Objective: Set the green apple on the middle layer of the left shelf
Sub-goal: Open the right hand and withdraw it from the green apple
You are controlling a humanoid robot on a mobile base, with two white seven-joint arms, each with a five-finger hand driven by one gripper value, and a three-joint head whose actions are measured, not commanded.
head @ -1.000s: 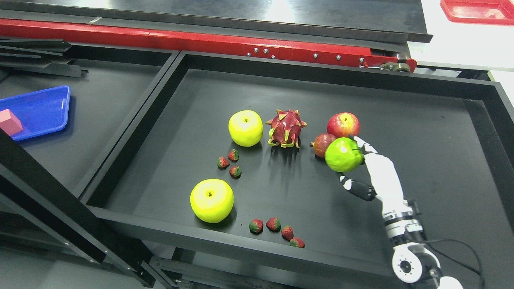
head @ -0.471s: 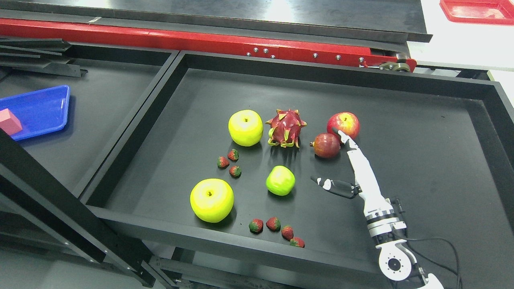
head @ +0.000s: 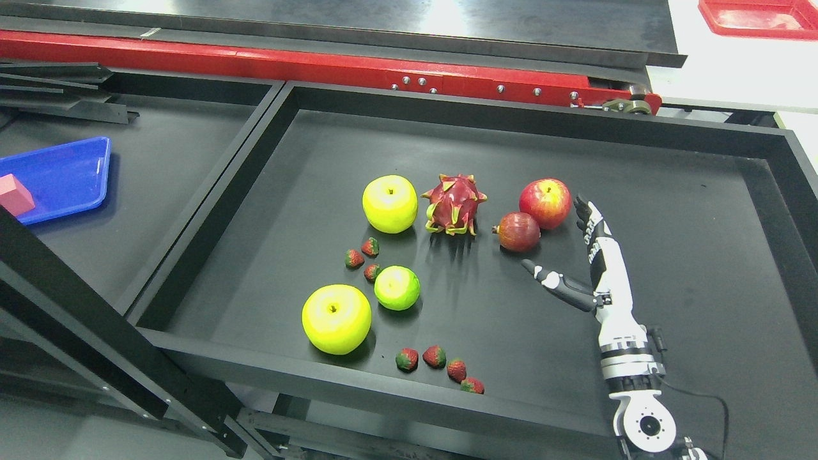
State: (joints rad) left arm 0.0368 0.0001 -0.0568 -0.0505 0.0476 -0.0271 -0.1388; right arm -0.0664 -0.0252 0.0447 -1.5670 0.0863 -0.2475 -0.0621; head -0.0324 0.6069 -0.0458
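Note:
The green apple (head: 397,288) lies on the black shelf tray (head: 639,166), touching or nearly touching a big yellow apple (head: 337,318) at its lower left and a strawberry (head: 372,273) above it. My right hand (head: 565,249) comes in from the lower right and stands open, fingers stretched toward the red apple (head: 544,203) and thumb spread toward the left. It holds nothing and is well to the right of the green apple. My left arm does not show.
On the same tray lie a second yellow apple (head: 390,203), a dragon fruit (head: 455,205), a dark red pomegranate (head: 518,231) and several strawberries (head: 434,356). A blue tray (head: 64,179) with a pink block (head: 14,194) sits on the left shelf section.
The green apple left my right hand and rolled down-left across the tray, stopping by the near yellow apple. My hand opened and has shifted slightly right.

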